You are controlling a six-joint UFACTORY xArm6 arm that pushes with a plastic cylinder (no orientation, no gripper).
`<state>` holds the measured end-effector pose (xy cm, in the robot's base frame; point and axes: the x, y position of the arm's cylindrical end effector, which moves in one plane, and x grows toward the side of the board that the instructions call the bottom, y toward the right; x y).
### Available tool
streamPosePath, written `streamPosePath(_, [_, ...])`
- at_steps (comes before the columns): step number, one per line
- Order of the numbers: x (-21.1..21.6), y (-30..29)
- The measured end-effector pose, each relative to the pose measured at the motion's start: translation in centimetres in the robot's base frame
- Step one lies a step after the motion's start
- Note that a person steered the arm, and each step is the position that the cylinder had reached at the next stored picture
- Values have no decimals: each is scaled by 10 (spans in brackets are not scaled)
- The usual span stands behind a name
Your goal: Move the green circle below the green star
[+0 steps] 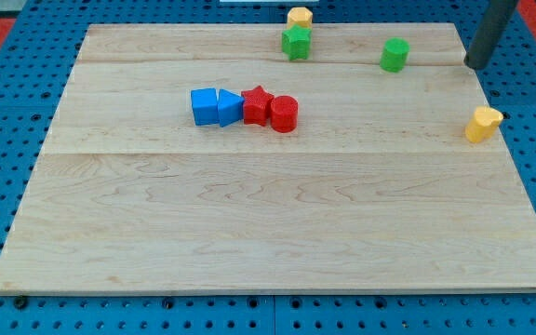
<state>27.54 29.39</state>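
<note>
**My tip sits at the counter's far right corner, apart from every block**

I see the rod coming in from the view's top right, and my tip [474, 65] rests on the counter [249, 223] close to its top right corner. There is no hand on this rig, only the rod, so nothing opens, closes or grips.

The green circle [395, 54] stands near the counter's top edge, to the view's left of my tip and clear of it. The green star [297, 43] lies further left along that same top edge. A yellow block [299, 16] touches the star from above, right at the edge.

Another yellow block [483, 124] sits by the right edge, below my tip.

Left of centre, four blocks form a touching row: blue cube [203, 106], blue triangle [228, 108], red star [257, 104], red circle [284, 113].
</note>
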Motion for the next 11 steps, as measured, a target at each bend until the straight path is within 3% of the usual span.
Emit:
streamPosePath(2, [-7, -87])
streamPosePath(4, [-15, -91])
streamPosePath(6, [-16, -177])
streamPosePath(9, [-12, -213])
streamPosePath(11, [34, -207])
